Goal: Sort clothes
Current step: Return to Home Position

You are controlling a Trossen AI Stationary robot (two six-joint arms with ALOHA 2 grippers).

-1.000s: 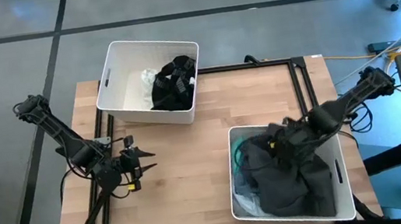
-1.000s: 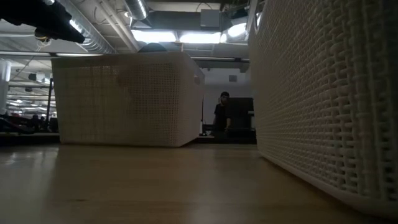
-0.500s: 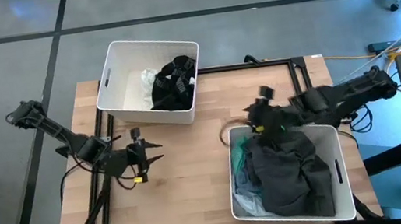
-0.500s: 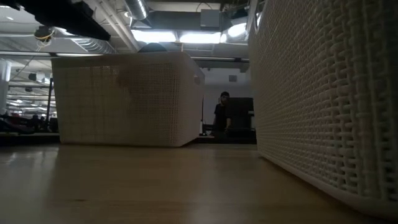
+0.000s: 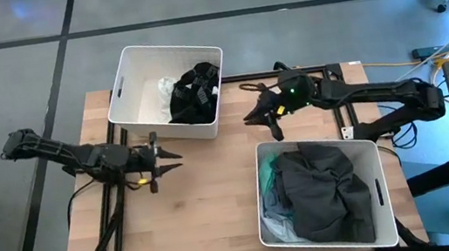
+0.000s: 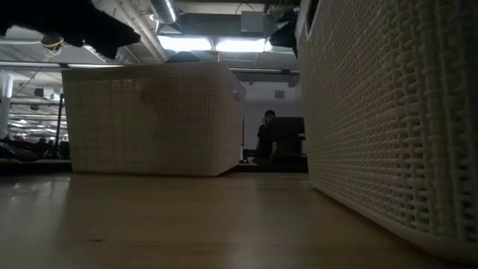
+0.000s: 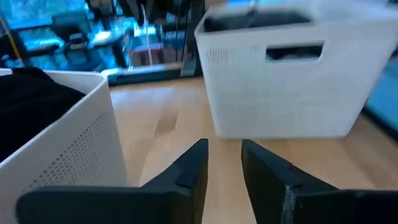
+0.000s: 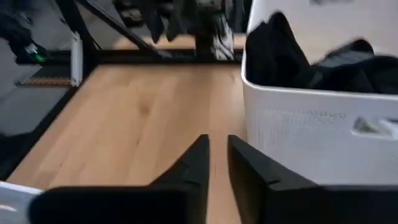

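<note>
A dark grey garment [image 5: 327, 195] lies piled in the white bin [image 5: 386, 199] at the near right, over teal cloth [image 5: 271, 178]. Black clothes [image 5: 194, 94] and a white piece [image 5: 166, 88] lie in the white bin [image 5: 125, 78] at the far left. My right gripper [image 5: 251, 116] hangs over the table between the two bins and points at the far-left bin [image 8: 323, 130]. Its fingers [image 8: 196, 165] stand a narrow gap apart with nothing between them. My left gripper [image 5: 169, 157] is at the table's left, pointing right; its fingers [image 7: 193, 165] are apart and hold nothing.
Bare wooden table [image 5: 208, 198] lies between the bins and toward the near left. A black frame rail [image 5: 340, 100] runs along the far and right sides. In the low view a person [image 6: 267, 138] stands in the room behind the table.
My right gripper has come up out of the near-right bin with nothing in it. It has swung toward the far edge and left, toward the far-left bin, tipping from pointing down to nearly level. My left gripper has moved a little toward the far edge and turned toward the right.
</note>
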